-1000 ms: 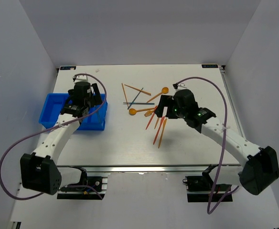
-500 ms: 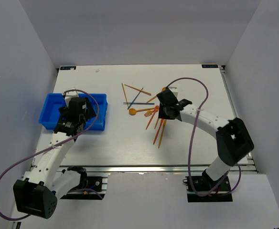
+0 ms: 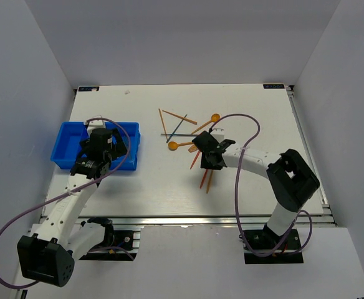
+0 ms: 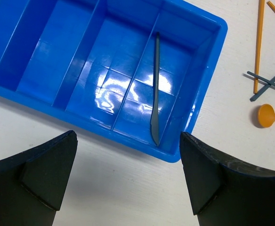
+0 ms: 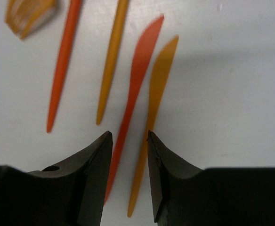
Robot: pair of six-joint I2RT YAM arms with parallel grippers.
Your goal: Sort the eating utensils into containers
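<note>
Orange, red and dark blue eating utensils [image 3: 183, 128] lie scattered mid-table. My right gripper [image 3: 205, 163] [image 5: 130, 134] is low over two knives lying flat side by side, a red knife [image 5: 137, 70] and an orange knife [image 5: 160, 80]. Its jaws are half closed and straddle both handles, a sliver of table showing beside the red one. A red stick [image 5: 64, 61] and an orange stick [image 5: 113, 56] lie to their left. The blue bin [image 3: 67, 134] [image 4: 128, 146] of containers holds a dark blue knife [image 4: 155, 94] in its rightmost compartment. My left gripper [image 3: 104, 163] [image 4: 128, 188] hangs wide open and empty just in front of the bin.
Two orange spoons [image 3: 213, 118] [image 3: 174, 146] and crossed orange and dark blue sticks [image 3: 177, 124] lie behind the right gripper. An orange fork [image 5: 29, 14] lies at the upper left of the right wrist view. White walls enclose the table.
The right arm moved down onto the pair of knives, and its jaws narrowed from wide open. The left gripper drew back from over the bin to its near side.
</note>
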